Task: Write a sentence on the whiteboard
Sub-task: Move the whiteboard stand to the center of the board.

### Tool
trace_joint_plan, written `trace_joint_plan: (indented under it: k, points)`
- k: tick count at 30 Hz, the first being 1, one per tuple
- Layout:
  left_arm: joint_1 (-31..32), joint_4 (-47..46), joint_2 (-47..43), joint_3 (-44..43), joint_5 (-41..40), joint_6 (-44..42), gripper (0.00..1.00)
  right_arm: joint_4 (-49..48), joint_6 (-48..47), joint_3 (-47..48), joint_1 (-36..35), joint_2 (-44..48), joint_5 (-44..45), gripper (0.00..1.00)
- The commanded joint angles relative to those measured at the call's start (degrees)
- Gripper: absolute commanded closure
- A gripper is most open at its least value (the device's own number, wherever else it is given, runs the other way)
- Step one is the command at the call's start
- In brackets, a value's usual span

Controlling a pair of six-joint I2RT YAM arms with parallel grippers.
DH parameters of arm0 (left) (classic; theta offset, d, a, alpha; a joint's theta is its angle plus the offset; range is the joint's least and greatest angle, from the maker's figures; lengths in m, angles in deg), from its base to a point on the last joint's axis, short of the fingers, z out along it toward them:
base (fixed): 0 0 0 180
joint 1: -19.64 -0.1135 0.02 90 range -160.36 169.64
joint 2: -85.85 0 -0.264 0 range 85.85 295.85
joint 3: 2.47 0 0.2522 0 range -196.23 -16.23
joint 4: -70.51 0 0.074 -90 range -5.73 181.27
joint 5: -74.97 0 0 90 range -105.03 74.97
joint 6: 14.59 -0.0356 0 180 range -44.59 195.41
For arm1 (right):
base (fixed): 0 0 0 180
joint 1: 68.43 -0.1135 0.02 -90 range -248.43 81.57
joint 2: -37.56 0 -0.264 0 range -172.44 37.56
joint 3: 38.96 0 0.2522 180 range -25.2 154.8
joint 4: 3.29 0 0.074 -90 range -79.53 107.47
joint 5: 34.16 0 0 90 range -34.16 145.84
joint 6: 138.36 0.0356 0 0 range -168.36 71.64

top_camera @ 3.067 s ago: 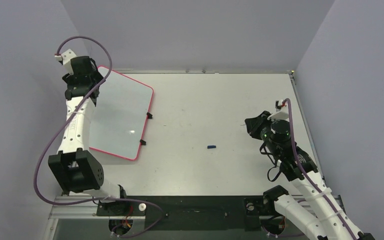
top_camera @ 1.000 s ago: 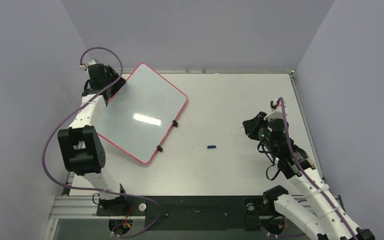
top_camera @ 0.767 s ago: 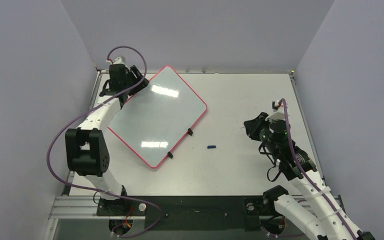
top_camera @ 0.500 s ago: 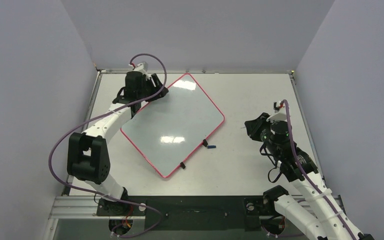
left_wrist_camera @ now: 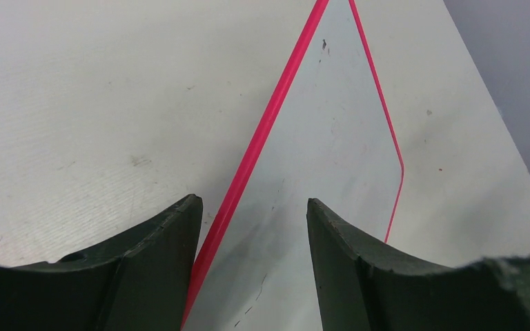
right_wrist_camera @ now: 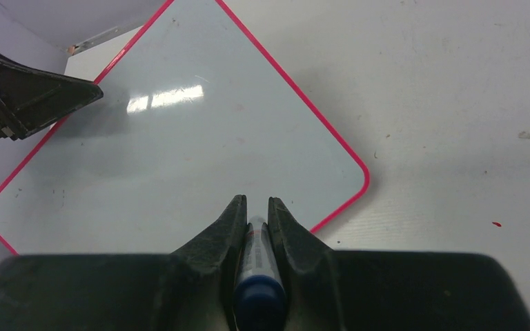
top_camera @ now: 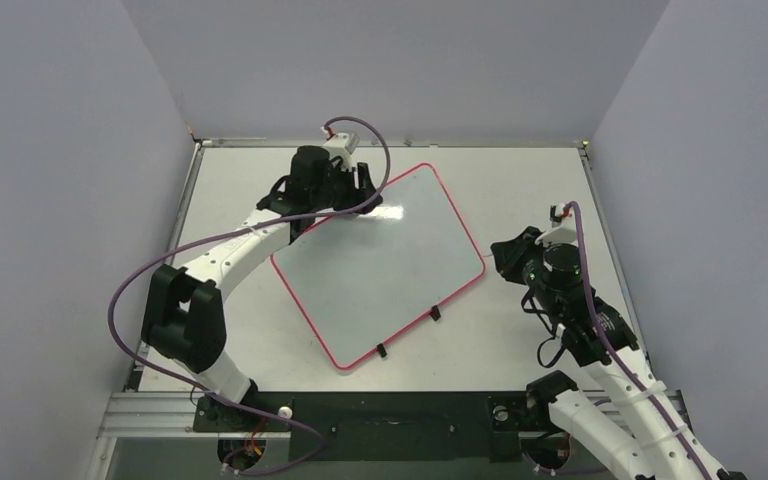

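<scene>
The whiteboard (top_camera: 380, 265) is held up at a tilt and turned diagonally over the middle of the table, white with a red-pink rim. No sentence shows on it; its face (right_wrist_camera: 179, 158) carries only faint specks and a glare. My left gripper (top_camera: 352, 205) holds the board's far-left edge. In the left wrist view it (left_wrist_camera: 254, 207) straddles the rim, one finger over the table and the other over the board (left_wrist_camera: 331, 158). My right gripper (top_camera: 500, 257) hovers just off the board's right corner. It (right_wrist_camera: 257, 201) is shut on a blue-capped marker (right_wrist_camera: 257, 276) that points at the board.
Two small black clips (top_camera: 435, 314) (top_camera: 382, 351) sit on the board's near-right edge. The pale table (top_camera: 520, 180) is walled in by grey-lilac panels on three sides. A metal rail with the arm bases (top_camera: 390, 415) runs along the near edge.
The whiteboard has moved from the table's left side to the middle and turned clockwise, with my left gripper at its edge. A small blue piece on the table no longer shows. The right arm has barely moved.
</scene>
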Motion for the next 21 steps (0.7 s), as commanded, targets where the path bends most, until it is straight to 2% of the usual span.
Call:
trace_joint_plan:
  k: [1,12,16,21]
  points:
    - [4.4,3.1,2.1,-5.5,5.7,-5.7,0.46,-0.1,0.3,-0.2,0.3,0.9,1.8,1.00]
    - [7.3,6.9,3.4,-11.1,7.2,-11.1,0.46,1.2,-0.6,1.2,0.4,1.2,3.0,1.00]
    - [7.3,10.5,1.1,-12.2,5.5,-12.9,0.43,1.2,-0.7,1.3,0.3,1.3,3.3,1.00]
    - [6.6,10.8,-2.7,-11.4,4.0,-13.3,0.39,1.2,-0.7,1.7,0.4,1.2,3.5,1.00]
